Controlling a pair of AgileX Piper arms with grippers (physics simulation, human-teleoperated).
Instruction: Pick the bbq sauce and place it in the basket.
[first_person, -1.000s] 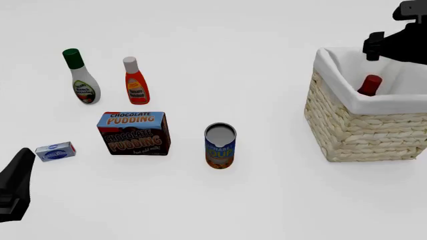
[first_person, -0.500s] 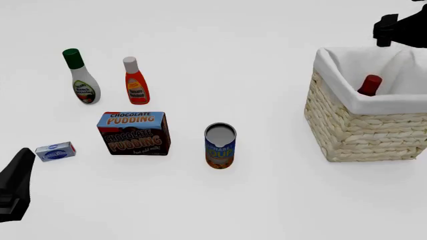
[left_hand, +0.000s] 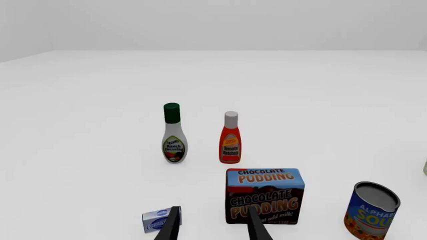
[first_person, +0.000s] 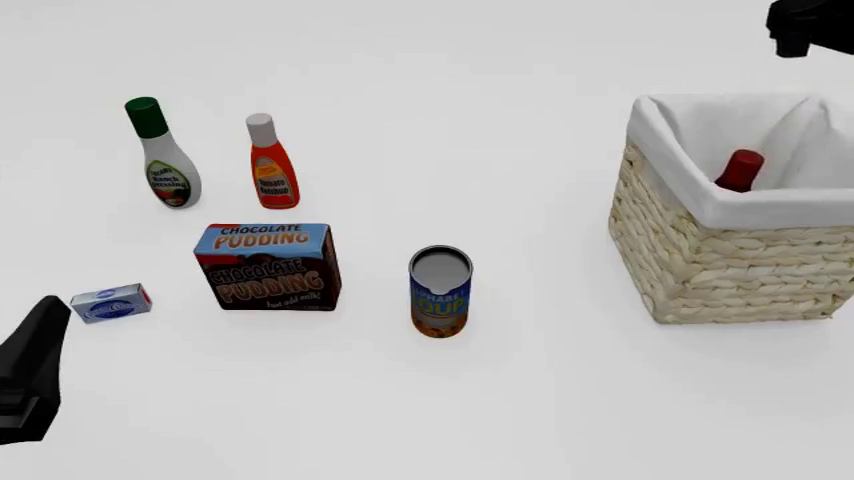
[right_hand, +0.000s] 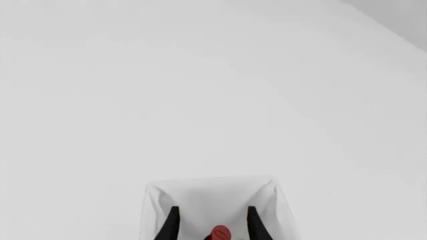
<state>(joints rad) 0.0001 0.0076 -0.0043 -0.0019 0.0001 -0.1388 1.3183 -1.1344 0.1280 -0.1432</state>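
The bbq sauce (first_person: 741, 170) stands inside the basket (first_person: 721, 262) at the right; only its dark red cap shows above the white lining. In the right wrist view the cap (right_hand: 220, 233) lies below and between my fingers, apart from them. My right gripper (right_hand: 213, 209) is open and empty, high above the basket (right_hand: 200, 192); in the front view it (first_person: 805, 24) shows at the top right corner. My left gripper (left_hand: 213, 210) is open and empty, low at the front left (first_person: 44, 318), near a small blue box.
A white bottle with a green cap (first_person: 163, 155) and an orange-red bottle with a white cap (first_person: 272, 163) stand at the back left. A chocolate pudding box (first_person: 268, 266), a small blue box (first_person: 111, 302) and a soup can (first_person: 441, 292) stand nearer the front.
My right gripper has risen up and to the right, away from the basket. The bbq sauce stays in the basket. The left arm has not moved.
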